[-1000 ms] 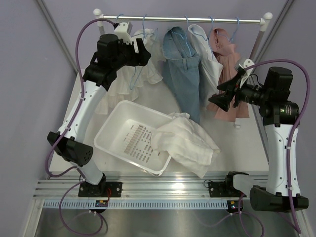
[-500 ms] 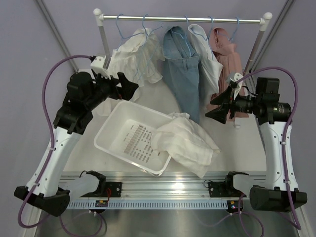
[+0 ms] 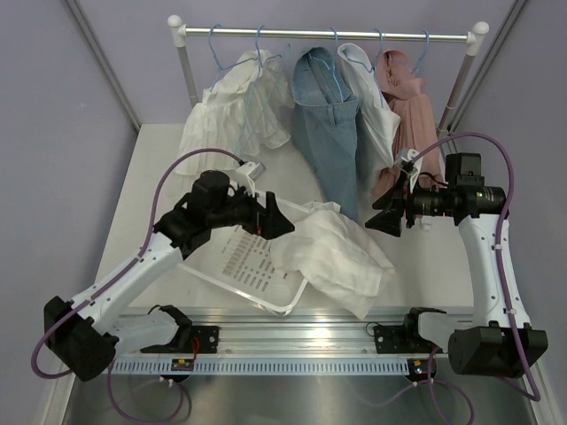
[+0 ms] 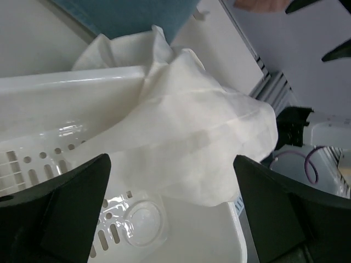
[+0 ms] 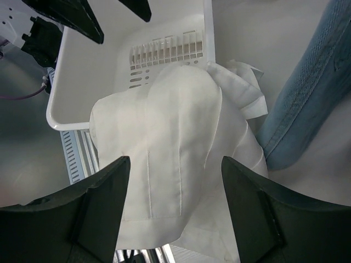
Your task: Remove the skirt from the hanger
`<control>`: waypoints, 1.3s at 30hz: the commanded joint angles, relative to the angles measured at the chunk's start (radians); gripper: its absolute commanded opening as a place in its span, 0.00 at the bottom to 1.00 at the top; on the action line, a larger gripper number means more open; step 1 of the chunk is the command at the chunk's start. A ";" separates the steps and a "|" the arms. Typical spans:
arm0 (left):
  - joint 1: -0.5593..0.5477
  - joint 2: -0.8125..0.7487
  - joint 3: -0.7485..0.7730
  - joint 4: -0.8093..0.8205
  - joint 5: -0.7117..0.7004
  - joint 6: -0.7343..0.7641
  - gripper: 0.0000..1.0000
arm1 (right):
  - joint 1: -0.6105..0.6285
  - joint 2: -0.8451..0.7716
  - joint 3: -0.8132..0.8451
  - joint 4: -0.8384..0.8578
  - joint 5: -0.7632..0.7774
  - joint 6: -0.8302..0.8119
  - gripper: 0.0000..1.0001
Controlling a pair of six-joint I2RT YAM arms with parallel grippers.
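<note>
Up at the far left end of the rail [image 3: 301,34], which runs along the bench's [image 3: 425,266] far edge, the white ruffled skirt [image 3: 232,115] is on its blue hanger [image 3: 259,44]. No gripper touches it. To its right hang a denim piece [image 3: 323,133], a white top [image 3: 372,97] and a pink garment [image 3: 409,106] by the rail's right post.

The left gripper [image 3: 276,218] is well apart from the skirt, high over the basket [image 3: 241,261], which sits toward the bench's near edge, left of middle. Its jaws are spread wide with nothing between them. In the left wrist view they frame the basket's rim and the cloth [image 3: 332,257].

That white cloth is draped over the basket's right rim, part inside and part spilled onto the bench toward the near edge.

The right gripper [image 3: 379,209] hangs above the bench right of middle, just beside the lower hems of the denim piece and the pink garment, pointing left. Its jaws are also parted and hold nothing. The right wrist view looks down on the cloth and basket, with the denim hem at the right.
</note>
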 commanded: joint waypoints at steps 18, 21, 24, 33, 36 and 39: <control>-0.124 0.332 0.122 0.177 0.076 0.055 0.84 | -0.003 -0.027 -0.037 -0.047 -0.024 -0.073 0.75; -0.124 0.349 0.124 0.192 0.107 0.034 0.70 | -0.003 -0.022 -0.037 -0.044 -0.024 -0.075 0.75; -0.124 0.363 0.141 0.189 0.128 0.032 0.41 | -0.003 -0.018 -0.038 -0.042 -0.026 -0.075 0.76; -0.123 0.285 0.248 0.071 0.128 0.075 0.00 | -0.003 -0.021 -0.032 -0.040 -0.024 -0.073 0.76; -0.123 0.245 0.370 -0.002 0.127 0.077 0.00 | -0.003 -0.021 -0.014 -0.039 -0.023 -0.065 0.76; -0.123 0.218 0.489 -0.075 0.107 0.083 0.00 | -0.003 -0.013 0.023 -0.033 -0.026 -0.049 0.76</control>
